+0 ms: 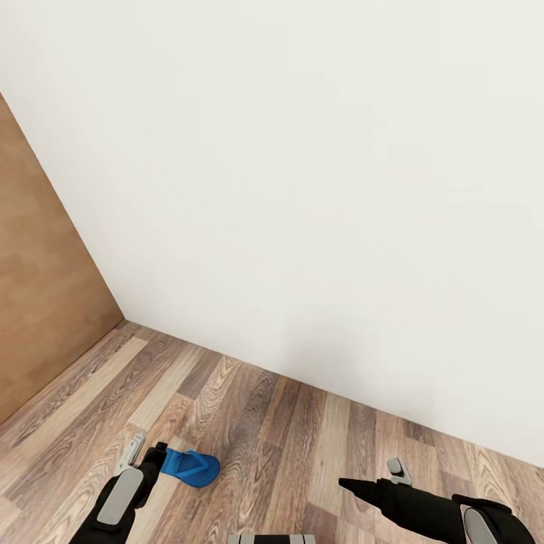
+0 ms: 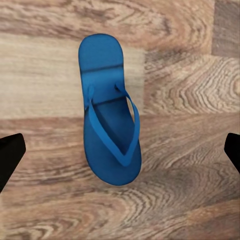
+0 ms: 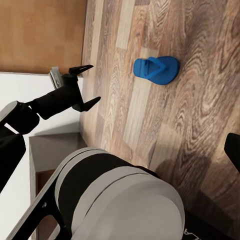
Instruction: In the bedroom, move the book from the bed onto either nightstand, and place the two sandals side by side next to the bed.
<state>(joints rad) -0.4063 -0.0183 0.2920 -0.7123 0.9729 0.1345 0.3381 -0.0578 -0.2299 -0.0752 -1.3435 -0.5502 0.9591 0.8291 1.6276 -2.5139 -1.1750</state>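
Below the left arm's open fingers (image 2: 10,155) lies a blue sandal (image 2: 110,112); right fingers' state unclear.

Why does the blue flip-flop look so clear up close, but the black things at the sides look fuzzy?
In the left wrist view the sandal is sharp with soft, even light and no glare, while the left gripper's fingers sit right at the lens, dark and soft-edged. In the head view the wall is plain white, with a faint shadow near the floor.
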